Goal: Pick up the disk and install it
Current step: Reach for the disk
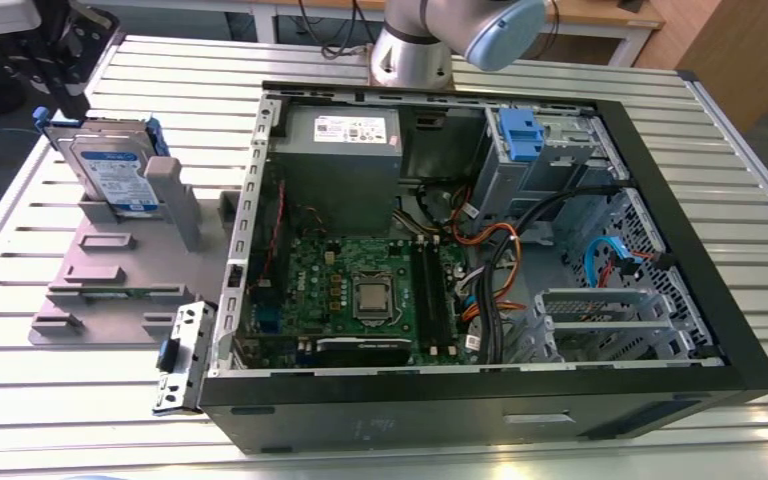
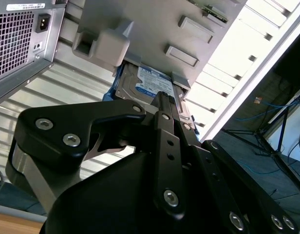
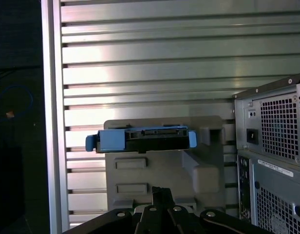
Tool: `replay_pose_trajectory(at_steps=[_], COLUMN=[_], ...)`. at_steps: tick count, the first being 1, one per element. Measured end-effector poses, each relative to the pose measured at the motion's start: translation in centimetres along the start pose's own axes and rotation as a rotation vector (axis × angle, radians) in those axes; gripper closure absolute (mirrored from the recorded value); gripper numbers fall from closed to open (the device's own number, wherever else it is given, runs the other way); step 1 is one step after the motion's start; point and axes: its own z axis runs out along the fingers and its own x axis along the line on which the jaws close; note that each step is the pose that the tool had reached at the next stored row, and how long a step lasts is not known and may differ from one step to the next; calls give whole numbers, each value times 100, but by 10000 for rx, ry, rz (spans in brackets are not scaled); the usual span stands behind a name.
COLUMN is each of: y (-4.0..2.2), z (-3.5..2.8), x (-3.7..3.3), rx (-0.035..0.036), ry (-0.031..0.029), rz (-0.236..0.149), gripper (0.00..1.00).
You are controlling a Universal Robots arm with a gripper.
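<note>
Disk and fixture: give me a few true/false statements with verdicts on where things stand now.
1. The disk stands on edge in the grey fixture. True.
2. The disk sits inside the computer case. False: it is in the fixture, outside the case, on the exterior view's left.
3. The case is open, with the motherboard showing. True.
4. The disk's rails are red. False: the rails are blue.
5. The fixture rests on a slatted metal table. True.
</note>
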Motion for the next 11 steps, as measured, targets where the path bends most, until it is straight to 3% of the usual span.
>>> replay_pose_trajectory(at_steps=[11], y=[-4], z=[23], x=[58], rx=[0], ry=[0], rz=[0], gripper=[89])
